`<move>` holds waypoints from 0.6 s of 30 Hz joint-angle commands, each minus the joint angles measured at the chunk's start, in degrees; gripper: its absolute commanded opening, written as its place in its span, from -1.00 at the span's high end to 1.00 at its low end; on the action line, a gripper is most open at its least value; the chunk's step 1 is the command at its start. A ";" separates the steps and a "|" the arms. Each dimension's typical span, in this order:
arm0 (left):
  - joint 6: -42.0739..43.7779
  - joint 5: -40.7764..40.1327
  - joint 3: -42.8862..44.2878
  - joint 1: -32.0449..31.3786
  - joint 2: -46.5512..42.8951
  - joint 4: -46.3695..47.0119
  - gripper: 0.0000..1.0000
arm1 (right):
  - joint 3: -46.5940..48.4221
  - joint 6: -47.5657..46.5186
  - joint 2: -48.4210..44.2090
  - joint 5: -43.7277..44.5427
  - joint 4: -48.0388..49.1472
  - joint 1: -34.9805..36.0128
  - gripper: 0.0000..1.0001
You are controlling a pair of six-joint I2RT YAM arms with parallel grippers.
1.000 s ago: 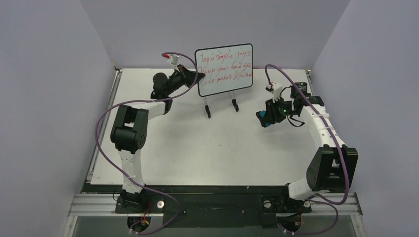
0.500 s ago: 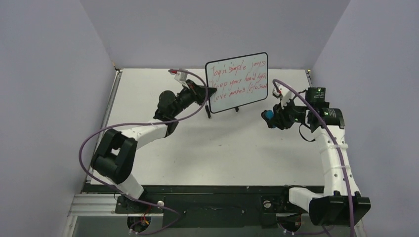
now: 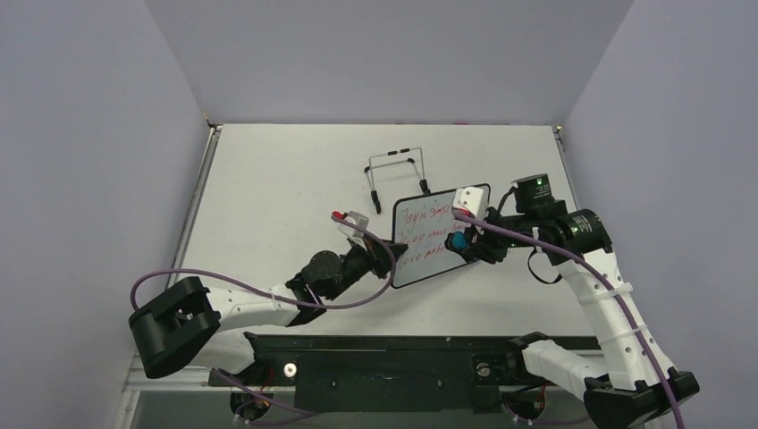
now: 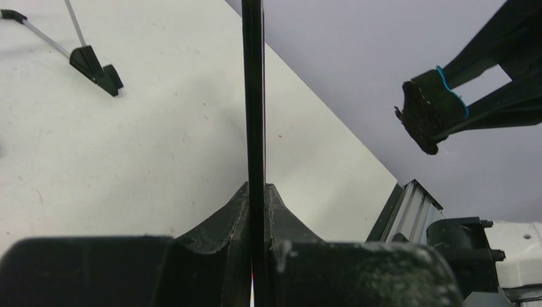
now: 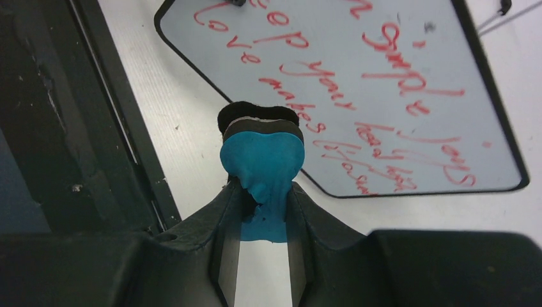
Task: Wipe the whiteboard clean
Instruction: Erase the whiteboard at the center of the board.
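Mid-frame, the left pincer (image 3: 391,257) pinches the whiteboard (image 3: 425,234). The right pincer (image 3: 463,243) clamps a blue eraser (image 5: 262,153) close to it.

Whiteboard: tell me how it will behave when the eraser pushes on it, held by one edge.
Probably stiff: the whiteboard looks thin edge-on yet straight in the left gripper. Likely light, since one pinch at the edge holds it up. Gripped at one side only, it may swivel when the eraser pushes.
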 commanded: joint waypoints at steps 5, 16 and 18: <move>3.17 -12.73 -5.33 -7.75 -2.07 20.36 1.00 | -1.56 -1.34 0.88 9.88 5.60 10.04 1.00; 3.49 -22.86 -8.26 -14.81 1.31 22.09 1.00 | -5.75 3.96 4.67 17.21 17.53 14.83 1.00; 3.14 -23.99 -7.69 -15.61 1.89 21.36 1.00 | -5.63 4.54 4.70 17.69 18.56 16.57 1.00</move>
